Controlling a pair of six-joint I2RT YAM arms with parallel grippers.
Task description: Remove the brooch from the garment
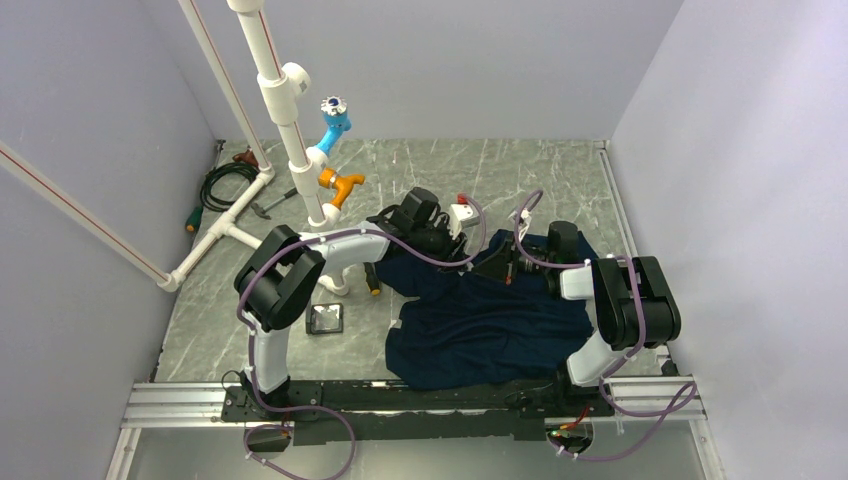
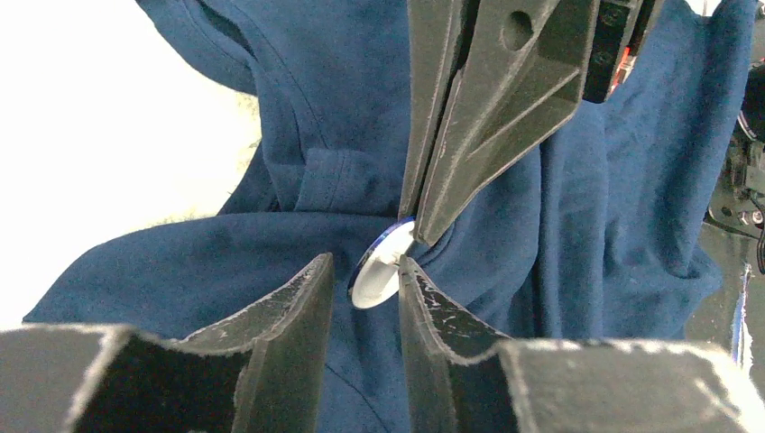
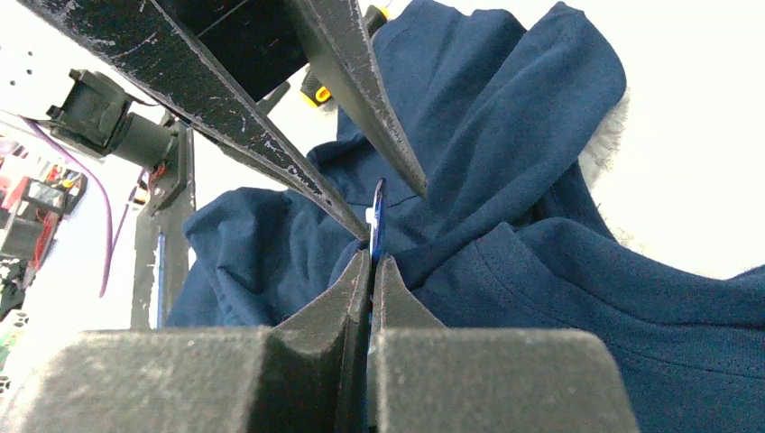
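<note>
Grey marbled table [image 1: 520,170] carries the dark navy garment [image 1: 480,330], which lies crumpled between my two arms. My right gripper [image 3: 374,260] is pressed together on the rim of the brooch [image 3: 376,212]. The small disc stands edge-on in a raised fold of cloth by the collar. My left gripper [image 2: 365,263] is spread apart, one finger on each side of the disc, and one of those fingers is right against its face.
</note>
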